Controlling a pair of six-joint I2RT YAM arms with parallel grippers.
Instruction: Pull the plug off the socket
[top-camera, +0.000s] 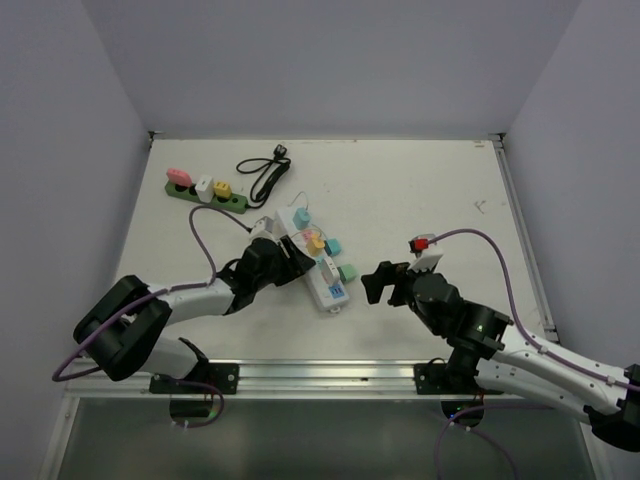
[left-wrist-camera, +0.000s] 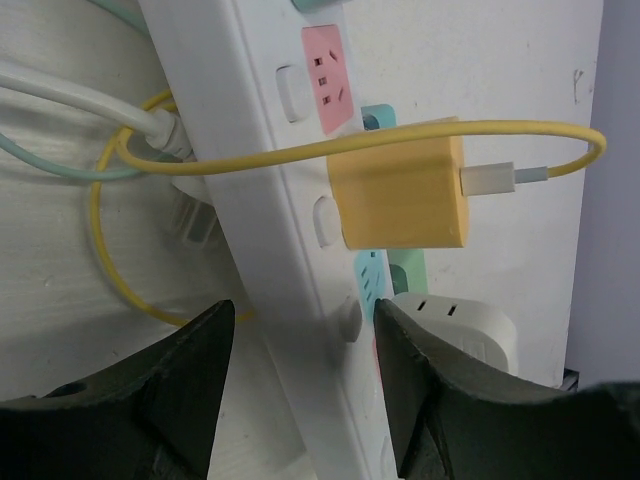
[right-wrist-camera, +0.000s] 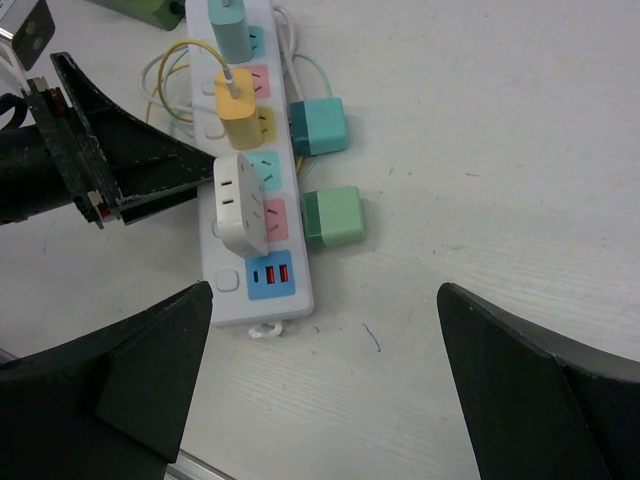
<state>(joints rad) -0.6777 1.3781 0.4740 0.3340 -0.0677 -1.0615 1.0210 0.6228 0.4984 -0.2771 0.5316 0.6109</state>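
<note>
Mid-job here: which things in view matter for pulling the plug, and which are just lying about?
Job: white power strip, with yellow charger, white adapter and teal plug plugged in, teal cube and green cube at its side; left gripper astride it; right gripper, open.
Lying about: green power strip with its plugs; coiled black cable.

Your left arm (top-camera: 190, 297) extends from the frame's lower left toward its centre, the left gripper (left-wrist-camera: 303, 318) with jaws partly apart, while your right arm (top-camera: 520, 350) angles in from lower right, the right gripper (right-wrist-camera: 325, 292) spread wide.
</note>
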